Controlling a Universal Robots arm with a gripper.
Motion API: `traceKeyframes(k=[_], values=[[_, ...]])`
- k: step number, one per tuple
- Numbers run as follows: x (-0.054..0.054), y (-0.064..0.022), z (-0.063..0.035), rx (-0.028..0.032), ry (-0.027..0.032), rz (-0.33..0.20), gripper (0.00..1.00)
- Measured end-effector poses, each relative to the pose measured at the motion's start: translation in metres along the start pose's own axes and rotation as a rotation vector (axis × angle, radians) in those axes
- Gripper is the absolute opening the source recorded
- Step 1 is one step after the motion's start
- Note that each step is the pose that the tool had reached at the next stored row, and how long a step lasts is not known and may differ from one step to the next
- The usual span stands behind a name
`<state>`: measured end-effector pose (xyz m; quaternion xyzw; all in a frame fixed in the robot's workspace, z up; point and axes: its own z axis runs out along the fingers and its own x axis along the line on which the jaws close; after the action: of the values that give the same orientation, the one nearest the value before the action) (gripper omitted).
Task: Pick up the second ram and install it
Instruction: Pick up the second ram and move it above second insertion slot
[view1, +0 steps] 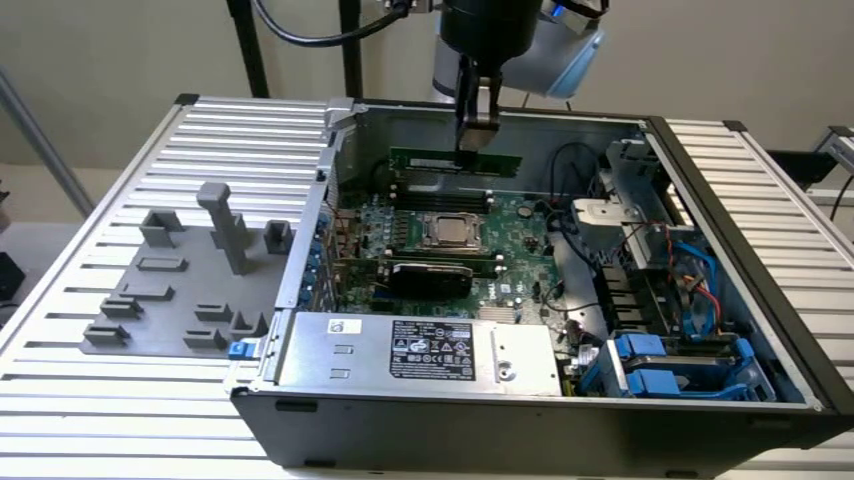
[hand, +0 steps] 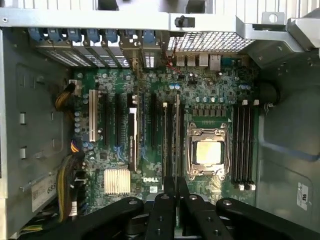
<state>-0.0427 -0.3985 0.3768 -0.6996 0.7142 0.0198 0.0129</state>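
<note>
The second ram (view1: 434, 159) is a thin green stick. It hangs level just above the far end of the green motherboard (view1: 514, 215), inside the open computer case. My gripper (view1: 477, 140) reaches down from above and is shut on the stick near its middle. In the wrist view my black fingers (hand: 162, 210) are closed together, and the ram (hand: 176, 135) runs out from them edge-on over the long memory slots (hand: 165, 140) beside the processor socket (hand: 207, 152). The stick touches no slot.
A black expansion card (view1: 427, 272) stands nearer the front, past the socket (view1: 454, 232). The silver power supply (view1: 427, 350) fills the case front, with blue drive bays (view1: 667, 365) and cables on the exterior view's right. A grey parts fixture (view1: 187, 270) sits outside. More slots (hand: 242, 145) flank the socket.
</note>
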Motion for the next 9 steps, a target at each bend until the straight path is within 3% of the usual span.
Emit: traceKeyframes(k=[4, 9], values=[[-0.014, -0.0034, 0.0063, 0.0001, 0.0002, 0.000, 0.13], [-0.017, -0.0035, 0.0092, 0.0003, 0.0004, 0.000, 0.13]])
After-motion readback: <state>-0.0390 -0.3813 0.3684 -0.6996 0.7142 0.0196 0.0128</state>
